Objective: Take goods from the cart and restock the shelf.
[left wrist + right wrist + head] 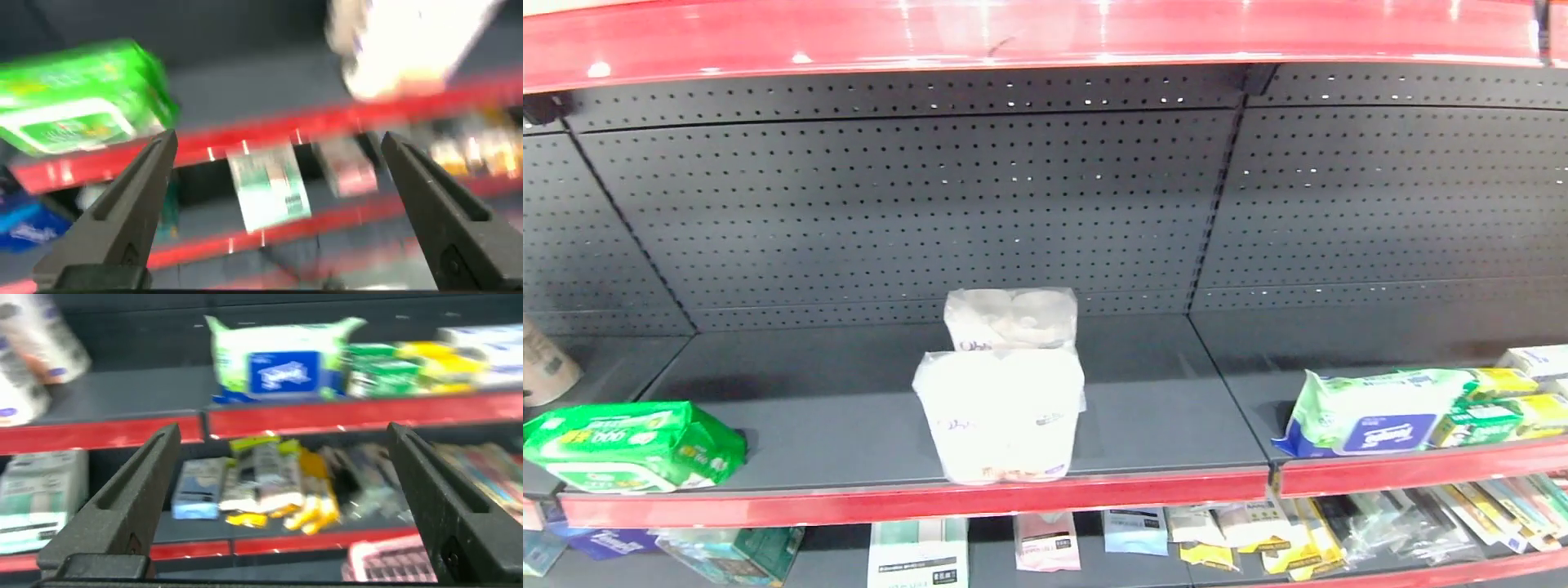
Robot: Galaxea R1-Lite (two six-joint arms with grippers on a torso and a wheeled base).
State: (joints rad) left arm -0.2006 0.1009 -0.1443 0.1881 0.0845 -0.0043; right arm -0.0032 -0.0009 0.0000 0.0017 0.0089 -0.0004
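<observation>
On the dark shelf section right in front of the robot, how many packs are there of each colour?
White packs: 2, one in front and one behind it
Green pack: 1, at the left end
Total: 3

green pack [633,445] left | blue-white wipes pack [1372,412] right, yellow-green packs [1499,404] beside it | small packets [1250,523] below
</observation>
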